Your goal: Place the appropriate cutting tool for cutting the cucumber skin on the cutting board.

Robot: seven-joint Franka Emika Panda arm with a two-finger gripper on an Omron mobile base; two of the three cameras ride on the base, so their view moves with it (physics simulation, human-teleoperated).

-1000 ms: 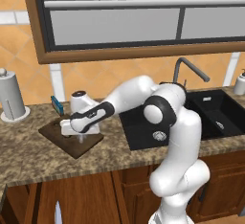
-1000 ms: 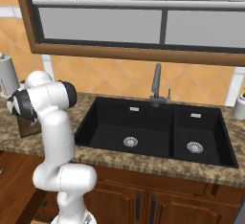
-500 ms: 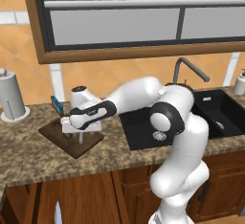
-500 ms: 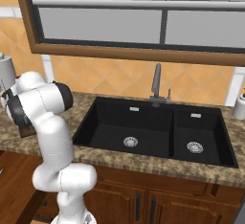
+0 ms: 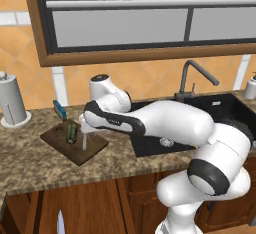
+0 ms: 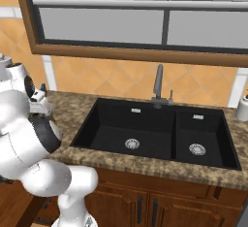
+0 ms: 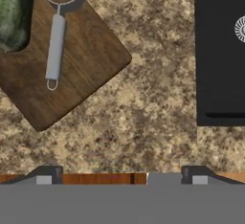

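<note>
The cutting tool, a slim silvery peeler, lies flat on the dark brown cutting board, loop head toward the cucumber's end. The dark green cucumber rests on the same board beside it. In the left base view the peeler is a pale strip on the board, right of the cucumber. My gripper hovers just above the board's right part. Its fingertips stand wide apart at the bottom of the hand view, so the gripper is open and holds nothing.
A small teal block sits behind the board, and a paper towel roll stands at the far left. The black double sink with its faucet lies to the right. A soap dispenser is at the far right.
The jaws have gone from shut to wide open, letting go of the peeler, which now lies on the board. The hand has lifted slightly and shifted right.
</note>
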